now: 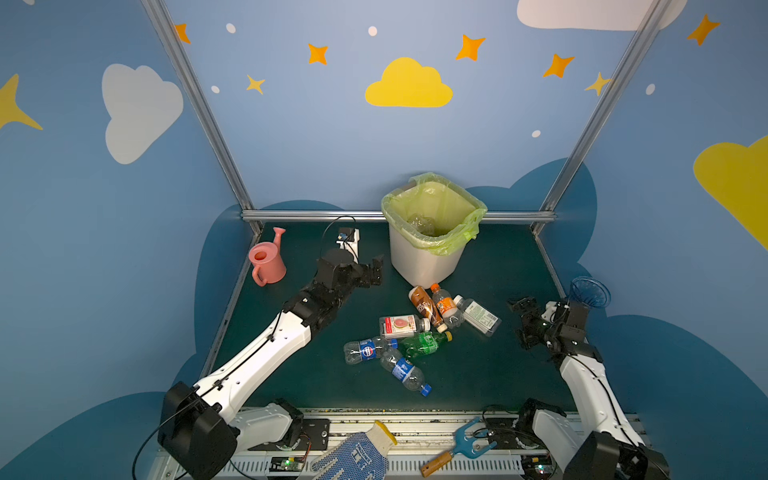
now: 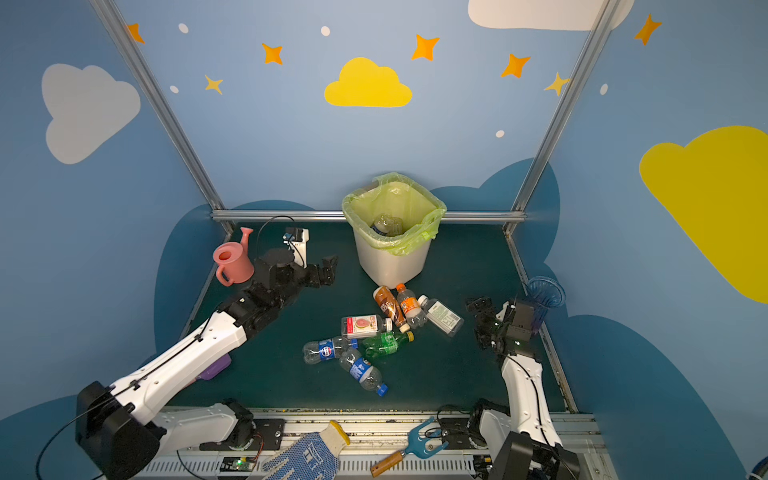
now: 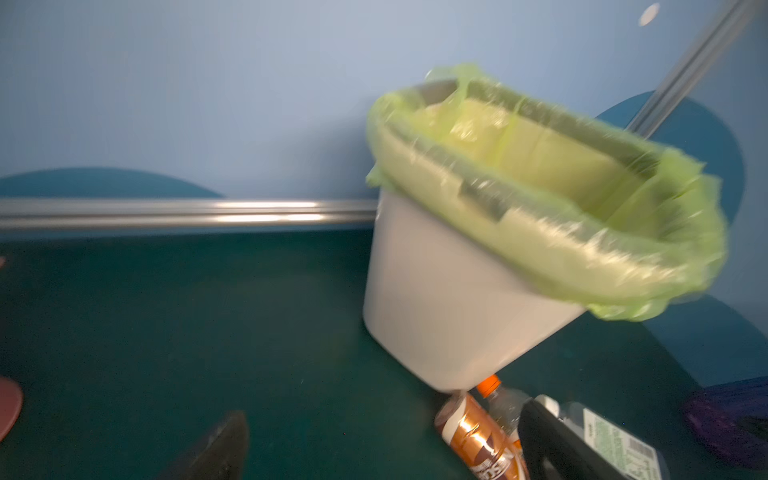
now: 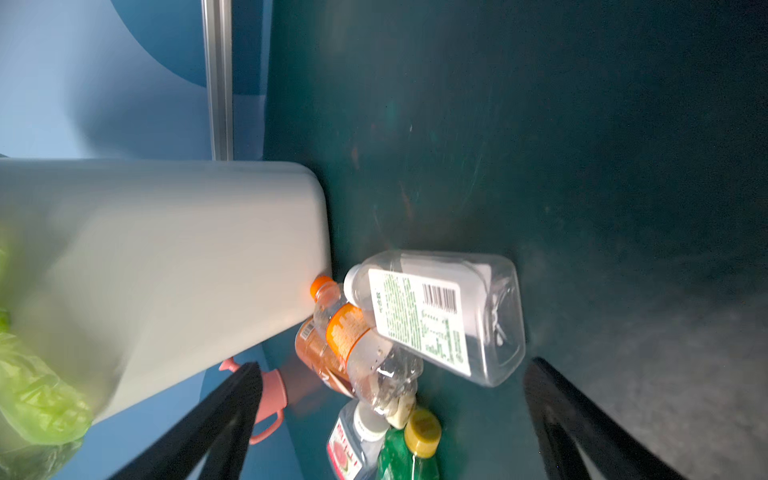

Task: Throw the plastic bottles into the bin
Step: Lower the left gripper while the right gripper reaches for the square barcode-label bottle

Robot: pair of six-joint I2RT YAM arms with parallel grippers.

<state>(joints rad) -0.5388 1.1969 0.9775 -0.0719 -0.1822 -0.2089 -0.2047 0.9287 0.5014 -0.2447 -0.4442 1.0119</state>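
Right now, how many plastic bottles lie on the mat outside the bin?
7. Beside the bin: brown bottle, orange-capped bottle, white-capped clear bottle. Nearer the front: red-labelled bottle, green bottle, two blue-labelled bottles. More may be hidden behind the bin.

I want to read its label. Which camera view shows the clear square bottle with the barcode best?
The right wrist view: the square bottle lies close and whole, barcode plain. Both top views show it small, its print unreadable. The left wrist view catches only part of it, at the picture's edge.
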